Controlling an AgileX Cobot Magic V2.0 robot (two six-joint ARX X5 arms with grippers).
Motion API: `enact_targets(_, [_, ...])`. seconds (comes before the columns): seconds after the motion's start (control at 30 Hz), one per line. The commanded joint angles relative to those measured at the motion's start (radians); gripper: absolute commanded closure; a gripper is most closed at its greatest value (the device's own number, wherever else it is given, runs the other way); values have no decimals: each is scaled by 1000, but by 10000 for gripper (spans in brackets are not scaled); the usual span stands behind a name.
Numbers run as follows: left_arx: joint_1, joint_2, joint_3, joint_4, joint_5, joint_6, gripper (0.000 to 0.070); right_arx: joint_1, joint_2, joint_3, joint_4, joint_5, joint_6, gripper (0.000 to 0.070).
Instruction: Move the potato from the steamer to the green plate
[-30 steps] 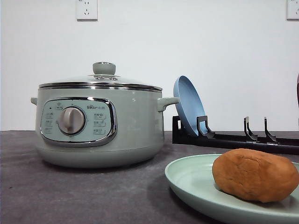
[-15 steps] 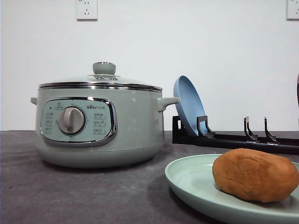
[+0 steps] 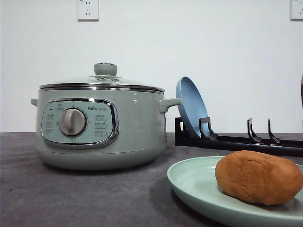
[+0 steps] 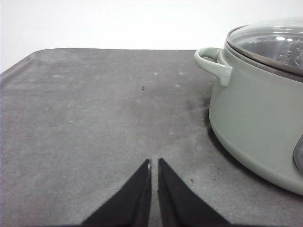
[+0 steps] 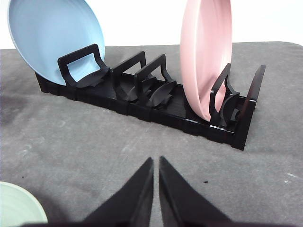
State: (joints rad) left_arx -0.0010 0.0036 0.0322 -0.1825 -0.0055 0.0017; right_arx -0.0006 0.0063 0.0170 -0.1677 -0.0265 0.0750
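The orange-brown potato (image 3: 258, 177) lies on the pale green plate (image 3: 194, 182) at the front right of the table. The sage-green steamer (image 3: 99, 125) stands at the left with its glass lid on; its side and handle also show as the steamer (image 4: 251, 109) in the left wrist view. My left gripper (image 4: 154, 164) is shut with nothing in it, low over bare mat beside the steamer. My right gripper (image 5: 156, 161) is shut and empty, in front of the dish rack, with the green plate's rim (image 5: 19, 205) at the corner.
A black dish rack (image 5: 156, 101) stands behind the plate, holding a blue plate (image 5: 54, 38) and a pink plate (image 5: 206, 54) on edge; the blue plate (image 3: 190, 106) leans beside the steamer's handle. Dark grey mat (image 4: 94, 118) covers the table.
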Motion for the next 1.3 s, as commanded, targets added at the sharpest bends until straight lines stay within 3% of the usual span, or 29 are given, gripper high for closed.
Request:
enact_targets(0.0, [1, 0, -20, -7, -3, 5, 683, 1, -3, -6, 11, 0, -8, 692])
enact_targets(1.27, [1, 0, -20, -7, -3, 5, 683, 1, -3, -6, 11, 0, -8, 692])
